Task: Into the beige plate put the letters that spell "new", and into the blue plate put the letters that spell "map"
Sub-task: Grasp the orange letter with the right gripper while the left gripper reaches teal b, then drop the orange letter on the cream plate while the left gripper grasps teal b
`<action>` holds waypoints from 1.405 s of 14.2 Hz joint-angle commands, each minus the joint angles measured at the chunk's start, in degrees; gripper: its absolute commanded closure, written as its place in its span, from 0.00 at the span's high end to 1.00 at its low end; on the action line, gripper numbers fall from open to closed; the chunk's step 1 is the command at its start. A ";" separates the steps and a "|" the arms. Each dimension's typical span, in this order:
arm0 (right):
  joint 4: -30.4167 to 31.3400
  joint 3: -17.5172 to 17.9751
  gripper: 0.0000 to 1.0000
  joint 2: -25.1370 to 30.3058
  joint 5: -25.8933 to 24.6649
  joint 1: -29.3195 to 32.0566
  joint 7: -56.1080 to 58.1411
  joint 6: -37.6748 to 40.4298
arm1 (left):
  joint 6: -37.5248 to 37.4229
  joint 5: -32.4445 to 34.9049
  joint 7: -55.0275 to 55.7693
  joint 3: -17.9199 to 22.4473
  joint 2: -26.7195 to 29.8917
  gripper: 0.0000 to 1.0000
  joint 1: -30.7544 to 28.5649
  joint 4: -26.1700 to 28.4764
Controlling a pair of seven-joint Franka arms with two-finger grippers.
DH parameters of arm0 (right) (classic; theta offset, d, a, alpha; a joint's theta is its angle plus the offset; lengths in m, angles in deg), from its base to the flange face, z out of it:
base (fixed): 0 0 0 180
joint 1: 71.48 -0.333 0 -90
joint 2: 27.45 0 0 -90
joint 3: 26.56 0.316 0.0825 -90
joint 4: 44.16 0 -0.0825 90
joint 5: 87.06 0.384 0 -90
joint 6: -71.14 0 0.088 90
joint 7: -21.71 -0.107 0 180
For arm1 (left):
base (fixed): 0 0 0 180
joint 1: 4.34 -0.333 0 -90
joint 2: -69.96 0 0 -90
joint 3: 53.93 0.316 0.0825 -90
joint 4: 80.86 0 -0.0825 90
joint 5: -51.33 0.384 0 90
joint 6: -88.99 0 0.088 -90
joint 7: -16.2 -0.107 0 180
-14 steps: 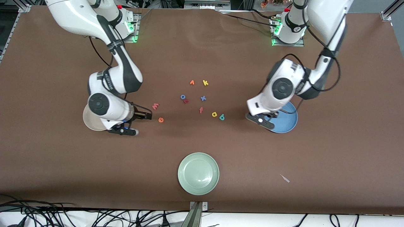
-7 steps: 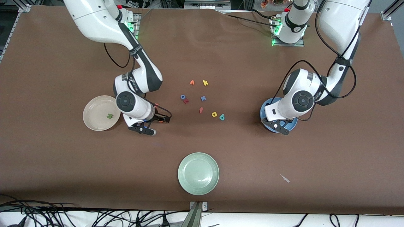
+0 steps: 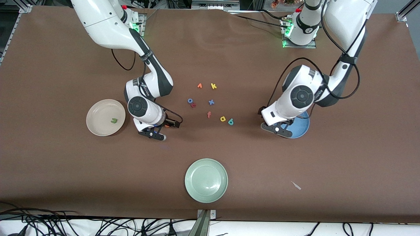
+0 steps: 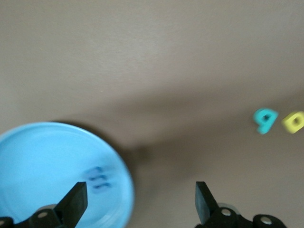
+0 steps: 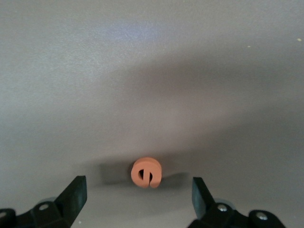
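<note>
Left gripper (image 4: pixel 137 209) just released blue m (image 4: pixel 98 179) into blue plate (image 4: pixel 38 156), fingers spread; right gripper (image 5: pixel 137 199), fingers spread, moved from beige plate (image 3: pixel 98 127) over orange e (image 5: pixel 147 173) on worktop (image 3: pixel 65 170); green n (image 3: pixel 114 120) plated.

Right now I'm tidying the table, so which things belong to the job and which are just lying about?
Job: beige plate holding green n; blue plate holding blue m; orange e under open right pincer; yellow a, teal p; open left pincer at blue plate's rim.
Lying about: pale green plate, yellow k, blue o, red r, orange f.
</note>
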 commanded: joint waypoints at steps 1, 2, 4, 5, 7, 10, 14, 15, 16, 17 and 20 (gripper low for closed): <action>0.83 -0.11 0.80 -0.10 0.89 -0.21 0.27 -1.59 | -0.95 -1.03 17.18 0.50 -2.31 1.00 5.63 -4.16; 0.83 -0.11 0.73 -0.10 0.89 -0.21 0.35 -1.59 | -0.95 -1.03 24.31 0.50 -4.15 1.00 6.17 -5.75; 0.75 -0.11 0.53 -0.10 0.89 -0.21 0.27 -1.59 | -1.21 -1.11 31.12 0.50 -7.49 1.00 6.35 -10.05; 0.75 -0.03 0.45 -0.10 0.89 -0.21 0.18 -1.59 | -2.61 -1.64 31.32 0.68 -7.51 1.00 5.22 -10.16; 0.83 -0.03 0.41 -0.10 0.89 -0.29 -0.26 -1.51 | -2.88 -1.64 31.06 1.21 -8.12 1.00 3.29 -10.51; 0.92 -0.03 0.34 -0.10 0.89 -0.38 -0.09 -1.07 | -3.50 -2.86 34.11 1.12 -8.91 1.00 3.18 -10.43; -0.39 -0.11 0.13 0.95 0.89 0.49 0.88 1.46 | -1.75 -6.03 53.00 0.68 -13.65 1.00 5.37 -13.06; -1.61 -0.46 0.13 1.65 0.80 0.85 2.10 4.44 | -0.52 -6.03 56.60 0.68 -14.44 1.00 6.08 -13.06; -2.67 -0.55 0.13 2.44 0.63 1.55 4.46 7.86 | 1.75 -5.95 60.12 0.68 -15.06 1.00 6.96 -12.98; -3.03 -1.16 0.13 3.76 0.62 2.60 7.44 10.94 | 4.30 -6.03 63.55 0.68 -15.94 1.00 8.18 -12.63; -2.16 -5.37 0.13 7.10 0.62 3.49 16.32 18.78 | 11.07 -5.77 72.09 0.68 -18.40 1.00 10.57 -12.71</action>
